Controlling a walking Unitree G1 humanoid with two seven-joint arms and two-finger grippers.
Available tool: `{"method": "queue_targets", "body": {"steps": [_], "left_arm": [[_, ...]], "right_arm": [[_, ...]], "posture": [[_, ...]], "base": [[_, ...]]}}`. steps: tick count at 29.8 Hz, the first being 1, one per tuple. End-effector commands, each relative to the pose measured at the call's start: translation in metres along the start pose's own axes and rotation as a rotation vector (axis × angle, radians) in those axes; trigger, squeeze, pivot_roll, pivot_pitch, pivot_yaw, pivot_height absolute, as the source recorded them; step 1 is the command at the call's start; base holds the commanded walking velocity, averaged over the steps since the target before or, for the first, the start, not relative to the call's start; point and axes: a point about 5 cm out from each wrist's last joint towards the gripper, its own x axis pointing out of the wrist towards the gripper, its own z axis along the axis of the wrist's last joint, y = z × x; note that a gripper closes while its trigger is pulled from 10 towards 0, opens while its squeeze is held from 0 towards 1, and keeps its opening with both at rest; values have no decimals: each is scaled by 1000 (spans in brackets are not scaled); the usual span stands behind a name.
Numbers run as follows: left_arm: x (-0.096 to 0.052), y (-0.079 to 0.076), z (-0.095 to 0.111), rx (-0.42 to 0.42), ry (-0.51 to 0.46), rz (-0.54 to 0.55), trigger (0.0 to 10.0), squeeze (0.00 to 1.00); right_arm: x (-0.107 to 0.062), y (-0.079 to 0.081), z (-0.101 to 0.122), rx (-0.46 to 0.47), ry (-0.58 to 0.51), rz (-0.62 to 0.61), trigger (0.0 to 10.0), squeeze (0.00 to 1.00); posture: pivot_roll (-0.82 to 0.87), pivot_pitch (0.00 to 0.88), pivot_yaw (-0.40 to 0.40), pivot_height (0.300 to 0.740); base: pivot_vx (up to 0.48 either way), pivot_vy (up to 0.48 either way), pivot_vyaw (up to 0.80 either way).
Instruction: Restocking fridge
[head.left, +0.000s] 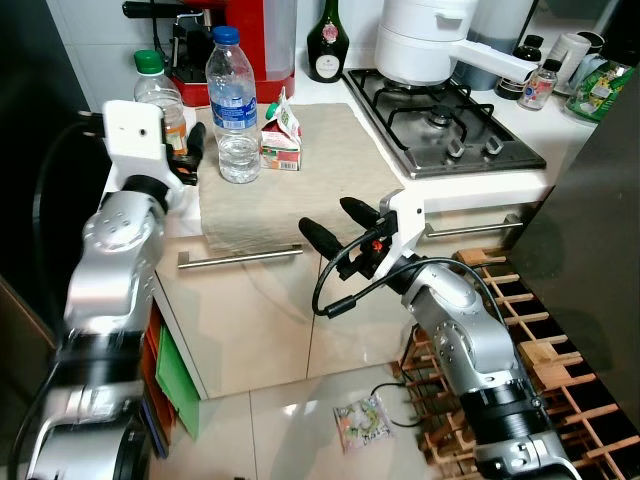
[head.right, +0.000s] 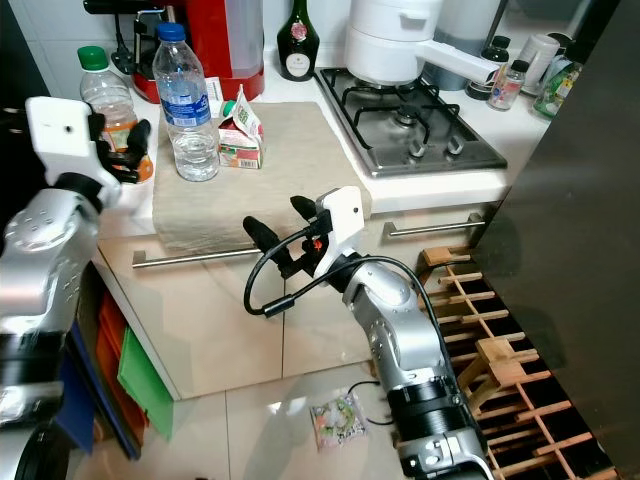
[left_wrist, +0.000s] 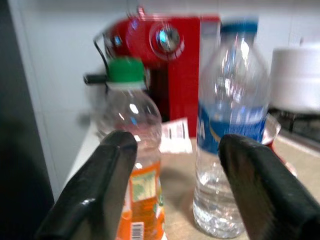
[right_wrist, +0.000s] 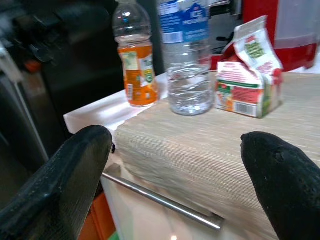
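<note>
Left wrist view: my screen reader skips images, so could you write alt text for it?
The left hand, open, faces a green-capped orange drink bottle and a taller water bottle on the counter. A red coffee machine stands behind them.

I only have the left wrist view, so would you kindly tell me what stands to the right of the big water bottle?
Observer: A small red-and-white juice carton stands beside the clear blue-capped water bottle, on the beige cloth mat.
Operator: Thank you. Where is the right gripper?
Observer: The right gripper hangs open in front of the counter edge, above the steel drawer handle.
Operator: Is the left gripper touching anything?
Observer: The open left gripper sits at the green-capped orange drink bottle; contact is unclear.
</note>
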Motion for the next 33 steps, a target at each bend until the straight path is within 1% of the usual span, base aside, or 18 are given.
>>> {"method": "queue_targets", "body": {"steps": [1, 2, 3, 4, 5, 6, 7, 8, 9, 11, 13, 14, 18, 25, 27, 28, 33], "left_arm": [[-6, -8, 34, 11, -112, -5, 10000, 1000], [-11, -14, 49, 41, -169, -16, 10000, 1000], [-15, -18, 58, 88, -213, -14, 10000, 1000], [-19, -19, 64, 138, -255, 7, 10000, 1000], [-19, -19, 64, 138, -255, 7, 10000, 1000], [-20, -8, 37, 124, -126, 87, 10000, 1000], [-22, -5, 24, 118, -77, 114, 10000, 1000], [-24, -5, 15, 113, -38, 128, 10000, 1000], [-24, -5, 15, 113, -38, 128, 10000, 1000], [-27, -9, 8, 83, -7, 130, 10000, 1000], [-29, -9, 13, 94, -18, 137, 10000, 1000], [-28, -6, 20, 129, -50, 162, 10000, 1000], [-27, -3, 23, 157, -68, 187, 10000, 1000], [-25, -5, 14, 111, -33, 183, 10000, 1000], [-25, -7, 15, 109, -34, 182, 10000, 1000], [-25, -7, 15, 109, -34, 182, 10000, 1000], [-24, -13, 16, 98, -44, 147, 10000, 1000]], "right_arm": [[-1, 0, 4, -5, -11, -2, 10000, 0], [-1, 0, 5, -2, -20, -9, 10000, 0], [-1, -1, 7, -1, -28, -15, 10000, 0], [-1, -1, 8, 1, -35, -20, 10000, 0], [-1, -1, 8, 1, -35, -20, 10000, 0], [1, -1, 8, 7, -38, -21, 10000, 0], [2, -1, 7, 9, -39, -22, 10000, 0], [4, -1, 7, 10, -40, -21, 10000, 0], [4, -1, 7, 10, -40, -21, 10000, 0], [6, -1, 8, 11, -45, -23, 10000, 0], [8, -2, 9, 12, -52, -39, 10000, 0], [9, -2, 8, 12, -53, -40, 10000, 0], [10, 0, 8, 13, -53, -34, 10000, 0], [12, 3, 6, 18, -54, -30, 10000, 0], [14, 4, 6, -24, -51, -27, 10000, 0], [14, 4, 6, -24, -51, -27, 10000, 0], [13, 7, 7, -26, -62, -19, 10000, 0]], "posture": [[4, 0, -24, 740], [9, 0, -27, 740], [13, 0, -32, 740], [17, 0, -33, 740], [17, 0, -33, 740], [17, 0, -35, 740], [16, 0, -36, 740], [17, 0, -37, 740], [17, 0, -37, 740], [15, 0, -39, 740], [15, 0, -40, 740], [15, 0, -40, 740], [15, 0, -38, 740], [12, 0, -31, 740], [7, 0, -28, 740], [7, 0, -28, 740], [6, 0, -27, 740]], "base": [[0, 0, 0], [0, 0, 0], [0, 0, 0], [0, 0, 0], [0, 0, 0], [0, 0, 0], [0, 0, 0], [0, 0, 0], [0, 0, 0], [0, 0, 0], [0, 0, 0], [0, 0, 0], [0, 0, 0], [0, 0, 0], [0, 0, 0], [0, 0, 0], [0, 0, 585]]}}
